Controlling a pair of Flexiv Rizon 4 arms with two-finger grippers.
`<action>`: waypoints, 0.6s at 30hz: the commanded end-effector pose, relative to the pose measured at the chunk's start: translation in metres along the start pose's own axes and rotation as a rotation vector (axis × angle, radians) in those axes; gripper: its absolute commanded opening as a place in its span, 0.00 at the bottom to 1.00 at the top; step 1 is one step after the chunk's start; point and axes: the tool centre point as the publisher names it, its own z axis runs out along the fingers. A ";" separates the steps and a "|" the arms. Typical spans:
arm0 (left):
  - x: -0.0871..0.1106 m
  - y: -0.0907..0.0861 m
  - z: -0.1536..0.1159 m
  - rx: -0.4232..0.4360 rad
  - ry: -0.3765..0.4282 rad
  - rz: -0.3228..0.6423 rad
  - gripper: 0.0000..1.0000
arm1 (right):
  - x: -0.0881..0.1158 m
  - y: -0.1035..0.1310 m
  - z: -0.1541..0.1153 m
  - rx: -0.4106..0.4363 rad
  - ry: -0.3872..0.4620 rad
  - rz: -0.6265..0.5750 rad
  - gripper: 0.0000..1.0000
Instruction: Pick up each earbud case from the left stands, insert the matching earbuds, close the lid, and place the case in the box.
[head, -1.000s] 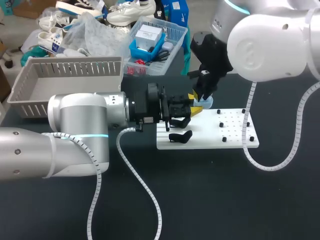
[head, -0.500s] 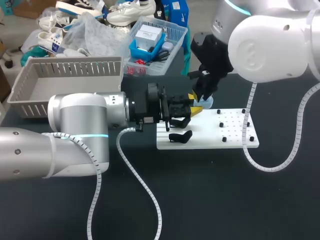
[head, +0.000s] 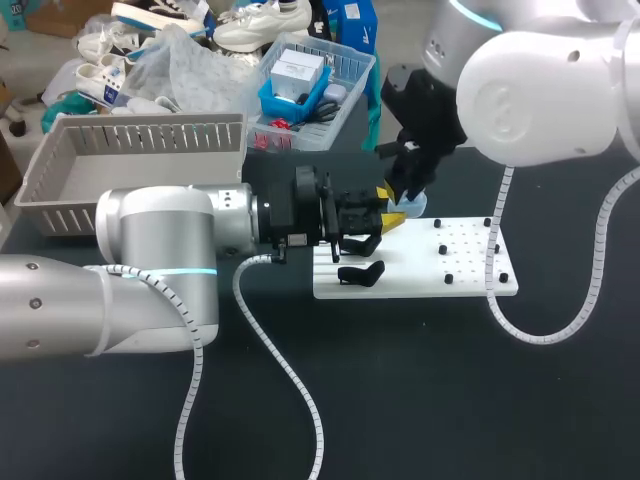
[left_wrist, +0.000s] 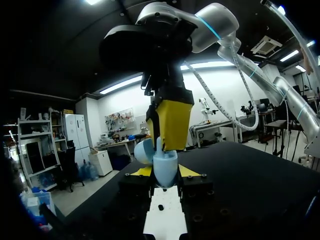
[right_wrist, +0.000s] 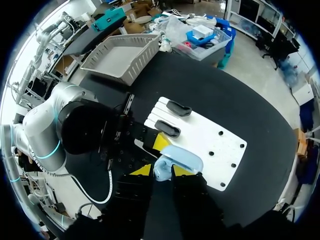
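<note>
The earbud case (left_wrist: 165, 170), pale blue with its lid (right_wrist: 182, 159) swung open, is up in the air above the white board, between the two arms. The dark counter (head: 420, 380) carries everything else. The left arm comes in low from the left side and lies level over the counter. The right arm comes down from the far right. At the far left of the counter sits the grey slatted box (head: 150, 135), well apart from the case.

The white board (head: 465, 275) lies flat near the middle of the counter. The left hand (head: 390, 203) reaches over its left end and pinches the case from two sides with its yellow tips. The right hand (right_wrist: 161, 171) hangs straight over the case, touching it or just above it. Whether it grips anything cannot be told.

Two black stands (right_wrist: 167, 128) sit side by side on the board's left end, and small black pegs (head: 441, 247) dot its right half.
</note>
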 end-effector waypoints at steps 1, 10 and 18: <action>0.000 0.000 0.001 -0.002 -0.001 0.001 0.00 | 0.002 0.002 -0.001 0.013 -0.002 0.004 0.22; 0.000 0.000 0.001 -0.002 -0.001 0.001 0.00 | 0.004 0.002 -0.004 0.024 -0.002 0.006 0.21; 0.000 0.000 0.001 -0.002 -0.001 0.001 0.00 | 0.005 0.000 -0.006 0.040 -0.004 0.014 0.21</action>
